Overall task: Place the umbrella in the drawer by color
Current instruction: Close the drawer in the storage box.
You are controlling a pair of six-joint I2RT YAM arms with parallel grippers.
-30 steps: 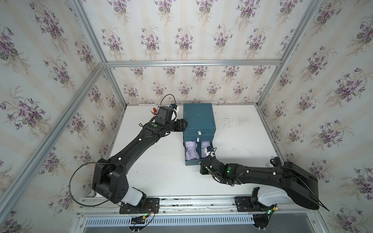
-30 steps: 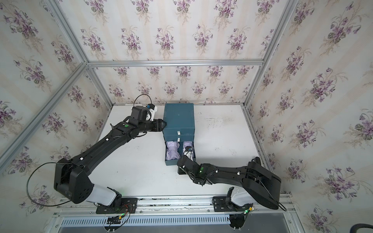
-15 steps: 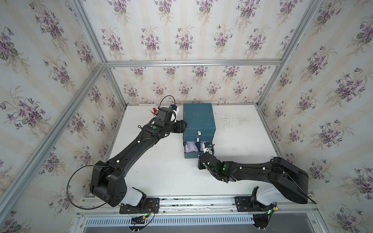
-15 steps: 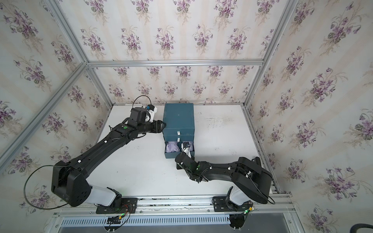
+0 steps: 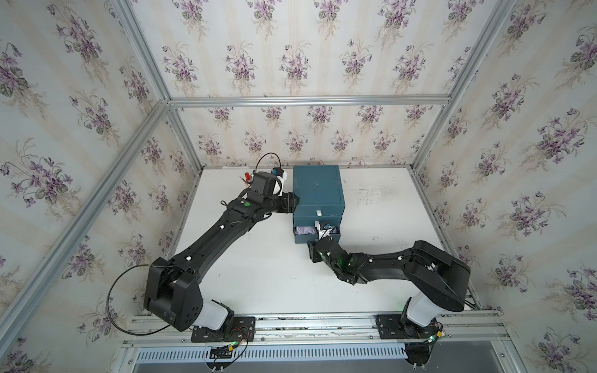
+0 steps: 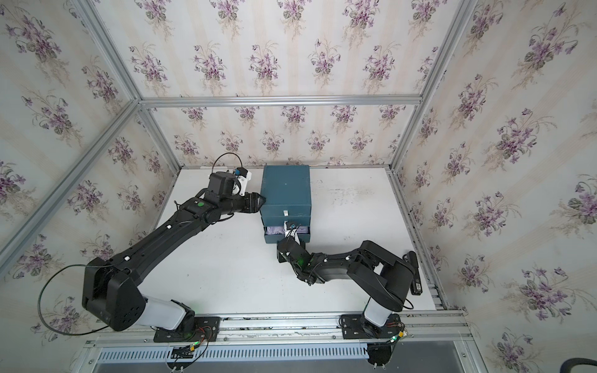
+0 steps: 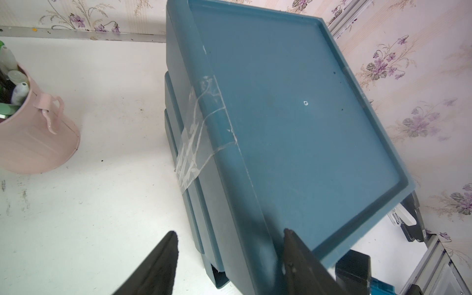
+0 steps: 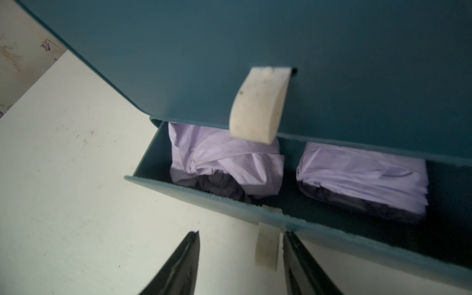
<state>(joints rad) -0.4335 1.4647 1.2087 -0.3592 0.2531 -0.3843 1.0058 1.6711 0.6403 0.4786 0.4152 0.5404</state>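
Black jaws of the right gripper (image 8: 240, 233) stood apart around the white pull tab (image 8: 267, 250), seemingly not pinching it. Beyond, two lilac umbrellas (image 8: 224, 163) (image 8: 362, 176) lay side by side in the cabinet's part-open bottom drawer (image 8: 204, 194). The left gripper (image 7: 229, 231) gaped astride the cabinet (image 7: 293, 115) top edge.
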